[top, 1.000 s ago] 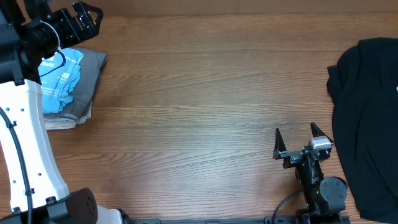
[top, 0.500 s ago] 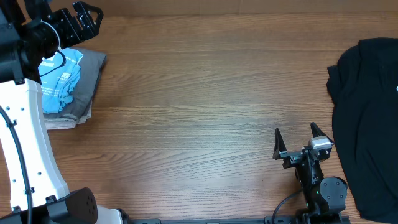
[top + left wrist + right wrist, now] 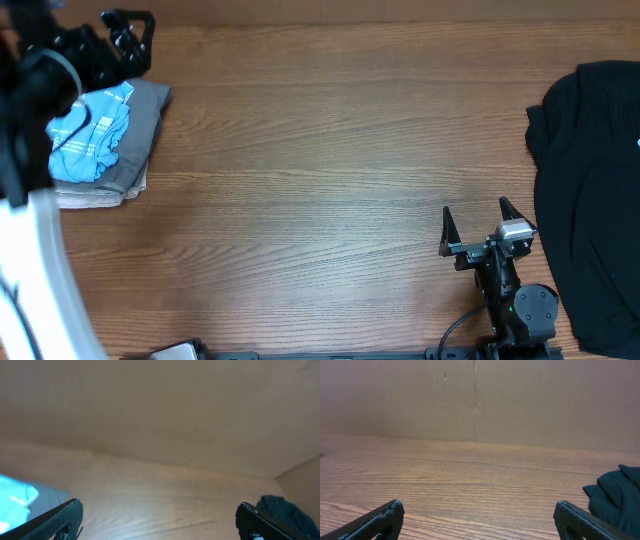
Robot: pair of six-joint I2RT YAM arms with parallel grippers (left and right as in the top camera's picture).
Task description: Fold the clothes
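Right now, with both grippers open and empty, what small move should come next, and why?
Probably draw the left gripper back from the stack, toward the near edge of the table. The right gripper is open, empty and close beside the black garment, which looks unfolded. The blue T-shirt lies on the grey stack by the left gripper, so that side looks done.

Light falls soft and even from above, bright across the counter [image 3: 320, 150], with no glare and only faint shadows. From overhead the wood grain is crisp, yet the left arm [image 3: 20, 130] is smeared and soft-edged. The black garment [image 3: 590, 200] swallows all detail. The left wrist view is hazy throughout; the right wrist view is sharper, its back wall [image 3: 520, 400] dim.
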